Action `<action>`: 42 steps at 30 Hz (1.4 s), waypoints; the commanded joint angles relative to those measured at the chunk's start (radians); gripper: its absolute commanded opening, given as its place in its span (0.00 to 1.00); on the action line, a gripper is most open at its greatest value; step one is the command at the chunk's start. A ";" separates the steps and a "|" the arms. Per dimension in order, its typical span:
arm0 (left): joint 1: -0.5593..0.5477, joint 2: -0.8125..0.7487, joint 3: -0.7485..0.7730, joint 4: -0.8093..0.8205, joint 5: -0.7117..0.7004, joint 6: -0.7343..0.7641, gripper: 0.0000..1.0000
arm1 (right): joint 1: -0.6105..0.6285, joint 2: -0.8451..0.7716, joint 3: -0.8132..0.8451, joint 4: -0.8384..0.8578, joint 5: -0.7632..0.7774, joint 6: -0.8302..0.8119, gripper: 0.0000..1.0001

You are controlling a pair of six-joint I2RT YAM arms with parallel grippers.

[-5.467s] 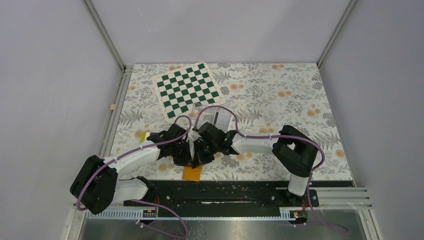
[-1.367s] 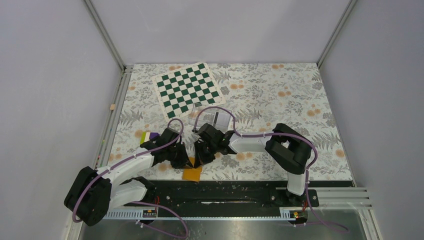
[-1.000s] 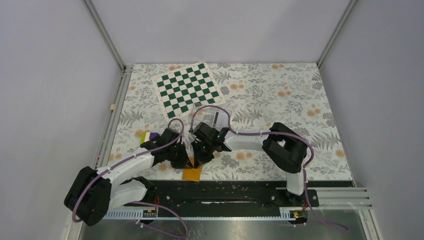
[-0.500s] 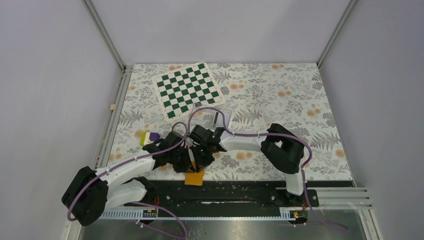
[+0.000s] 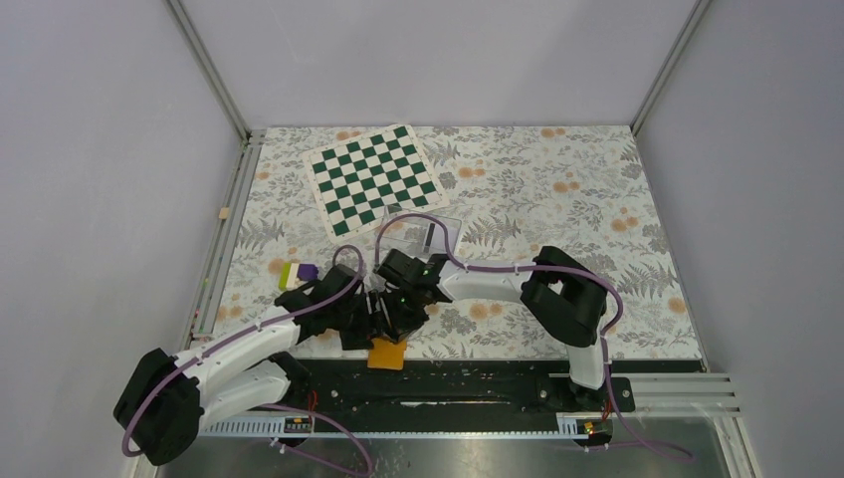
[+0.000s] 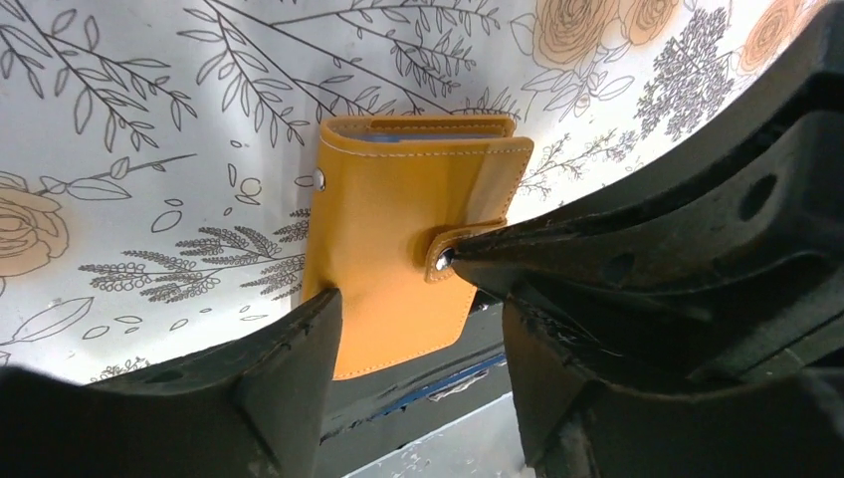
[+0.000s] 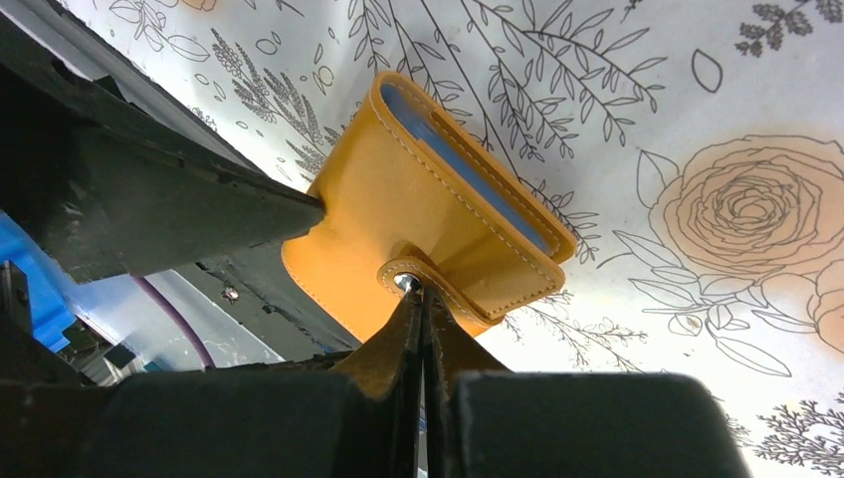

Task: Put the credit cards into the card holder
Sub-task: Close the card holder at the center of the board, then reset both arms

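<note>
The orange card holder (image 5: 388,355) lies folded at the table's near edge, its near end over the black rail. In the left wrist view the card holder (image 6: 388,229) has its strap laid across the cover with the snap (image 6: 444,259) on top. My left gripper (image 6: 418,311) is open and straddles the holder's near end, its left finger touching the holder's side. My right gripper (image 7: 416,297) is shut, with its tips pressed on the snap (image 7: 403,283). A light blue lining (image 7: 468,169) shows at the fold. From above, the left gripper (image 5: 363,324) and the right gripper (image 5: 391,321) meet over the holder. I cannot make out any credit cards.
A green-and-white chessboard (image 5: 373,179) lies at the back. A clear plastic box (image 5: 423,231) stands just behind the grippers. Small yellow (image 5: 287,272) and purple (image 5: 307,270) pieces lie to the left. A black rail (image 5: 478,383) runs along the near edge.
The left gripper has gone from shut to open and now straddles the holder. The holder slid slightly toward the near edge. The right gripper stayed shut on the snap.
</note>
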 commanded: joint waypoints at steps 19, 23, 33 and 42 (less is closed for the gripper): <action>0.324 -0.205 0.149 0.046 0.043 0.104 0.99 | 0.031 -0.061 0.063 -0.065 0.015 -0.042 0.07; 0.362 -0.227 0.178 0.041 0.024 0.134 0.99 | 0.033 -0.078 0.080 -0.057 0.005 -0.028 0.08; 0.426 -0.146 0.305 -0.033 -0.104 0.232 0.99 | -0.023 -0.141 0.034 -0.016 0.028 0.014 0.20; 0.440 -0.142 0.366 0.087 -0.326 0.341 0.99 | -0.255 -0.385 -0.106 0.005 0.180 -0.037 0.79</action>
